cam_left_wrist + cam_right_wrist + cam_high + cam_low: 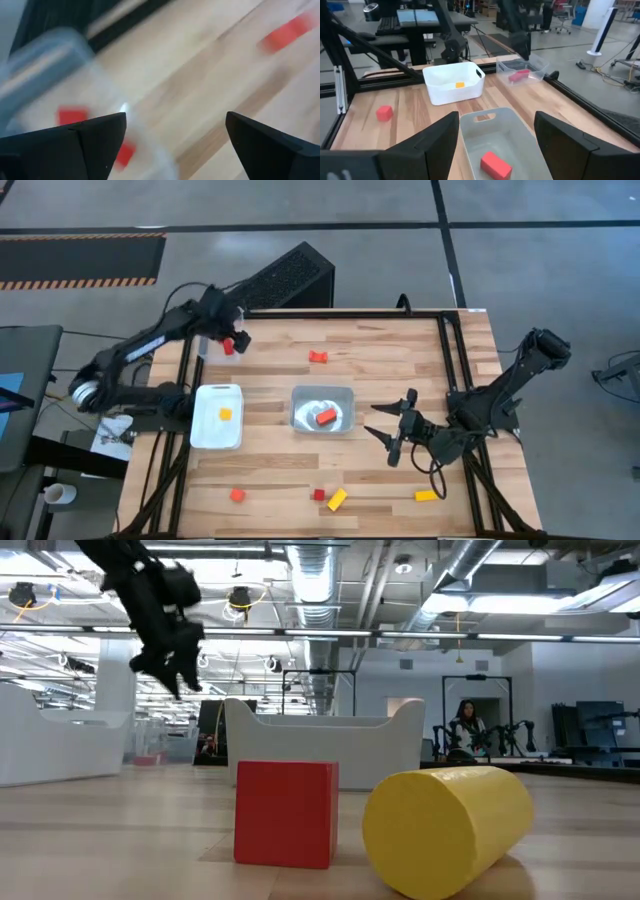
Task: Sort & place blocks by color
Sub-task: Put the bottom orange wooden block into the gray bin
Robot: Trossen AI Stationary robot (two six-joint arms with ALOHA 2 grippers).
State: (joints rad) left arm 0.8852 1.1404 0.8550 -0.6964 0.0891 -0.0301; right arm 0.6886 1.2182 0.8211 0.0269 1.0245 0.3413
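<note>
blocks are spread over the desk (pixel 400 370) and in three trays. a red block (pixel 229 346) lies in the clear tray (pixel 212 345) at the far left corner, directly under the left hand (pixel 236 338); the left wrist view shows that hand's fingers spread wide with nothing between them and red pieces (pixel 73 116) in the tray beneath, so this block appears already delivered. an orange block (pixel 226 414) sits in the white tray (pixel 217 417), and a red block (pixel 326 417) sits in the grey tray (pixel 322 409) at mid-desk. loose pieces: a red block (pixel 319 357) on the far side, near the middle, and along the near edge an orange-red block (pixel 237 495), a small red cube (pixel 319 495), a yellow bar (pixel 337 499) touching or just beside that cube, and a second yellow bar (pixel 427 496). the right hand (pixel 397 431) hovers just right of the grey tray, fingers spread and empty, pointing left. governing relation: the far red block lies to the right of the left hand, on the same far side, and is nearer to it than to the right hand. the second yellow bar lies toward the near edge from the right hand, its long axis roughly along that edge. judgement: left arm for the far red block, right arm for the yellow bars.
</note>
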